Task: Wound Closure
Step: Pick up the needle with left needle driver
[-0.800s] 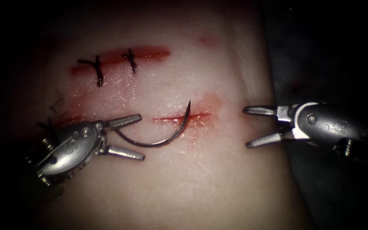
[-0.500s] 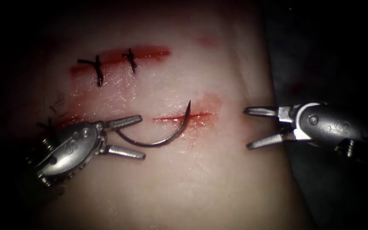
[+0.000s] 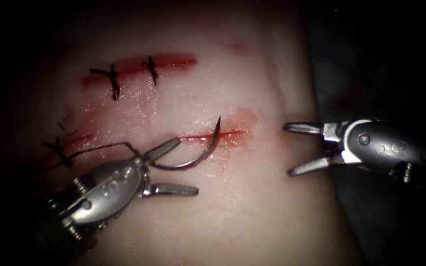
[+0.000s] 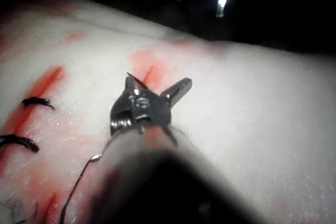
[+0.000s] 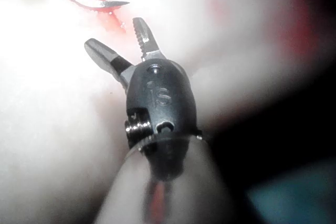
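- The left tool [image 3: 176,166] sits low on the left of the tissue [image 3: 252,207]. Its fingers [image 3: 166,148] are spread wide and grip nothing; the upper one lies over the needle's rear curve and the lower one rests on the tissue below it.
- Compared with the earlier pictures, the left tool has moved right and slightly down, closer to the needle, so more of the thread shows behind it.
- The needle [image 3: 200,155] lies free on the tissue, held by neither tool. Its curve bows downward and its tip points up across the open cut [image 3: 223,134], near that cut's middle (whether the tip enters the tissue cannot be told).
- The needle has not shifted since the earlier pictures.
- The thread [image 3: 99,148] runs from the needle's rear end leftward, past the left tool's wrist, to a dark knot [image 3: 57,150] at the left of the lower cut.
- The right tool [image 3: 292,150] hangs off the right end of the cut, near the tissue's edge. Its fingers [image 3: 304,129] are spread wide and empty, pointing left toward the needle, well apart from it.
- Two stitches [image 3: 114,81] cross the upper cut [image 3: 173,61].
- Red fluid [image 3: 237,120] stains the tissue around both cuts.
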